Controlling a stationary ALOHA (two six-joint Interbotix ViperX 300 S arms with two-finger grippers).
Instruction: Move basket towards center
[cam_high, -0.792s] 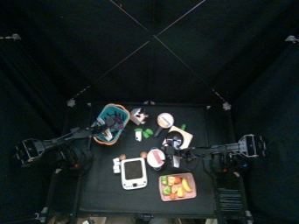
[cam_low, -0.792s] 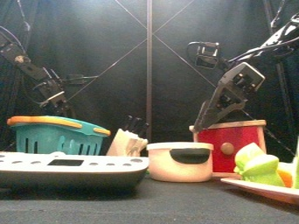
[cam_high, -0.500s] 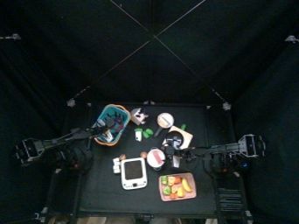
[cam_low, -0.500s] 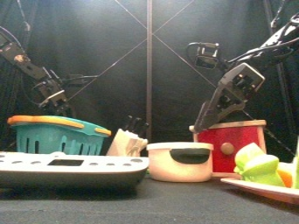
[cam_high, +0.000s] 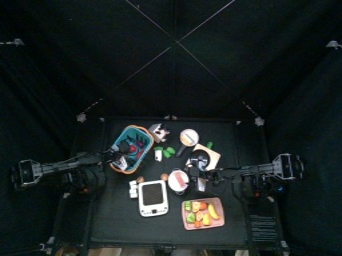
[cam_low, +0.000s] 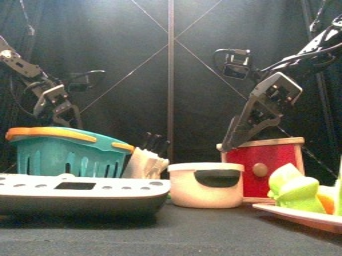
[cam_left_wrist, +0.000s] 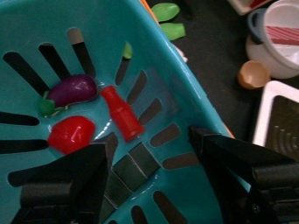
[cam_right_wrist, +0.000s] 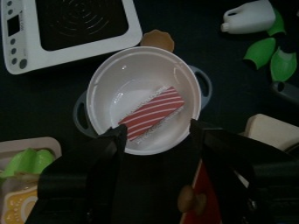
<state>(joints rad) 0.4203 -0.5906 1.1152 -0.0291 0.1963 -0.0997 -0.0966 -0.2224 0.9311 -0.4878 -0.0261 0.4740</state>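
Left wrist view alone shows left end effector (cam_left_wrist: 149, 171) open over basket (cam_left_wrist: 70, 52) (toy food inside).

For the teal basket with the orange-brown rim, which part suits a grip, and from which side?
The small teal-blue slotted plastic basket with an orange-brown rim is best taken by its side wall just under the rim, from above on the left arm's side. The wall is thin and upright, and the left gripper is already open over the basket's inside.

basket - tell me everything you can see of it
The basket is teal plastic, a rounded rectangle with slotted walls and an orange-brown rim, upright on the table's left half. Inside lie small toy foods: a purple one, a red round one and a red bottle. The left claw is open over its inside.
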